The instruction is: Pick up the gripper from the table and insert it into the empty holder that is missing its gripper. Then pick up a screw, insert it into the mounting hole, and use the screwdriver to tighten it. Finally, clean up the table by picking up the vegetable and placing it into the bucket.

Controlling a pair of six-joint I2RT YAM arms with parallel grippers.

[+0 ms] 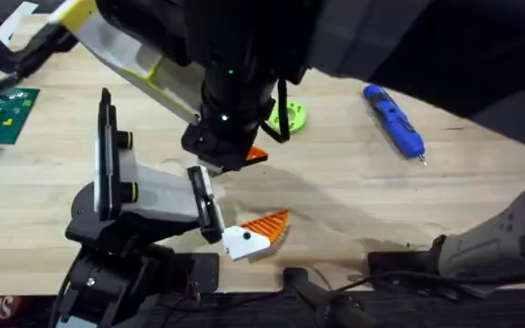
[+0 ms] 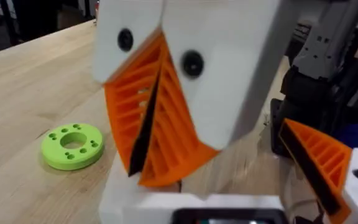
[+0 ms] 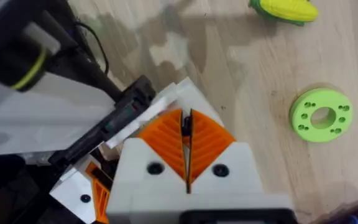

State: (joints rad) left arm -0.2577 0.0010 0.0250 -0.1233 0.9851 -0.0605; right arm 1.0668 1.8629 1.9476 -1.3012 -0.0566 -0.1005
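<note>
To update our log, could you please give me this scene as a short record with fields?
right gripper: shut, pads together, above the table near the lime ring
orange gripper: beside the white hand body
screwdriver: lying on the table, apart from both
lime ring: flat on the table
corn: on the table

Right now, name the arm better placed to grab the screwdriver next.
Right, probably. The screwdriver lies on the table's right half, on the right arm's base side; the left arm would have to cross the middle.
</note>
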